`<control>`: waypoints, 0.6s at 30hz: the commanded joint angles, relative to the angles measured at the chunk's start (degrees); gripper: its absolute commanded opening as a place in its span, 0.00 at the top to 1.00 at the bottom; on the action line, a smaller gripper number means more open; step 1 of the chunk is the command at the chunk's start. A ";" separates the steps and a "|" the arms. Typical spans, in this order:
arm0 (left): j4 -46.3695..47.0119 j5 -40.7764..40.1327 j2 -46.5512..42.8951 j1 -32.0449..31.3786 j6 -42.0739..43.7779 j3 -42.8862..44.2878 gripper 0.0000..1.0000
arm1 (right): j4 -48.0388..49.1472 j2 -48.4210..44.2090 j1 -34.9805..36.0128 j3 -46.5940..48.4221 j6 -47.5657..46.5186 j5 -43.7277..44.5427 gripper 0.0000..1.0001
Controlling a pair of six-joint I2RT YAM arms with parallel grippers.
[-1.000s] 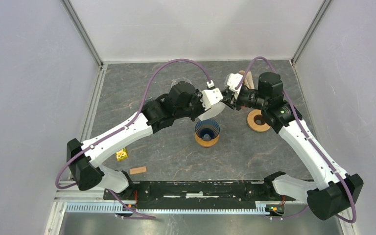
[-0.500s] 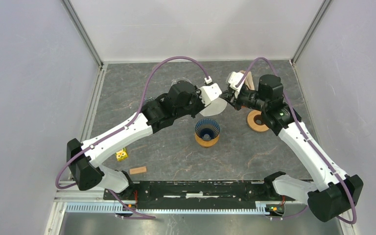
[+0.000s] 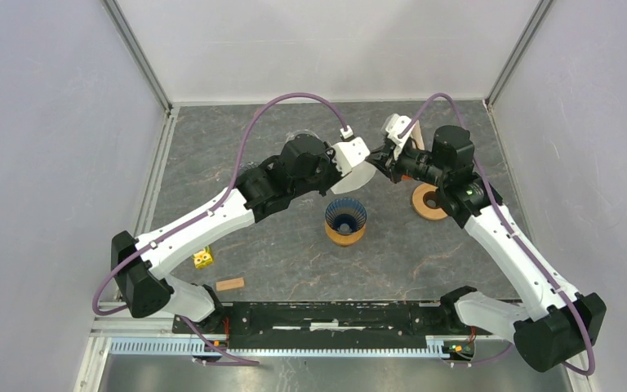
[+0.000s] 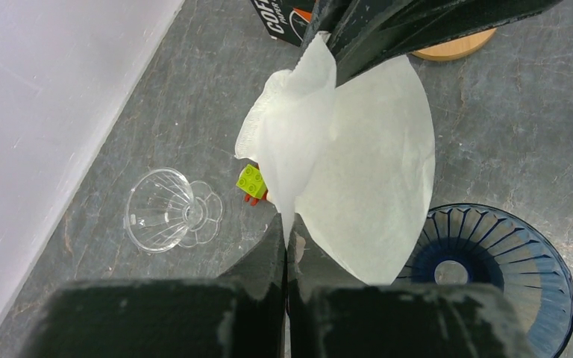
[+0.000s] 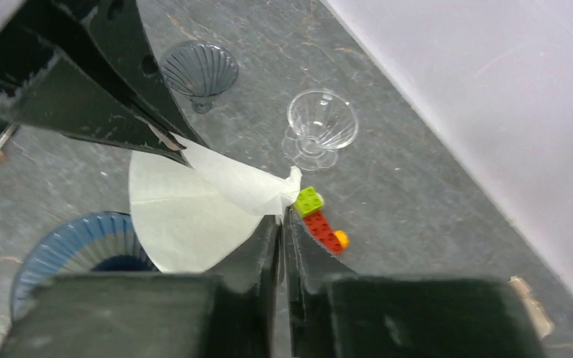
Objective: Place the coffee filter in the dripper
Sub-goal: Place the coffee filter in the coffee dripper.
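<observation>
The left end effector was closed flat on the lower edge of the coffee filter, with no gap showing between its fingers. The right end effector was closed as well, pinching a bunched corner of one paper layer. The white filter therefore hung in the air between the two, gripped at both ends and touching nothing else. In the left wrist view one layer had peeled away from the broad fan-shaped layer behind it, so the step in hand looked like opening the folded paper into a cone.

The blue dripper stood on its wooden base on the desk, just below and slightly nearer than the hanging paper, upright and with nothing in it.

To do this well, the two grips would probably need to draw apart slowly and only a little. Thin paper held at two points tears or slips if pulled taut. The layers should separate enough for the mouth to face up and the point to face down. Only then would it make sense to carry the filter over the dripper's centre and lower it until the ribbed wall took its shape. Letting one side go first, with the other steadying, seemed safer than dropping it, since such light paper could tip or spring shut.

A clear footed glass cup and a green brick lay farther off, well clear of the path.
</observation>
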 commanded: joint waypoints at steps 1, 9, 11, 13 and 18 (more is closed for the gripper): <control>2.22 -0.26 -1.29 -0.14 -2.81 0.40 0.98 | 2.30 -1.15 0.19 -0.54 2.09 -0.69 0.71; -10.31 10.43 -4.23 -0.05 -3.65 5.75 0.98 | -7.07 -5.84 -0.15 2.00 -7.90 -1.71 0.30; -14.54 12.56 -4.45 -0.09 -4.05 7.58 0.98 | -12.97 -6.95 -0.16 4.68 -13.34 -3.31 0.27; -19.91 14.58 -3.65 -0.09 -4.74 10.74 0.98 | -17.92 -8.84 -0.16 6.15 -18.79 -3.72 0.26; -30.86 21.17 -0.75 -0.05 -7.94 15.89 0.98 | -29.22 -12.93 -0.20 9.23 -28.55 -7.94 0.21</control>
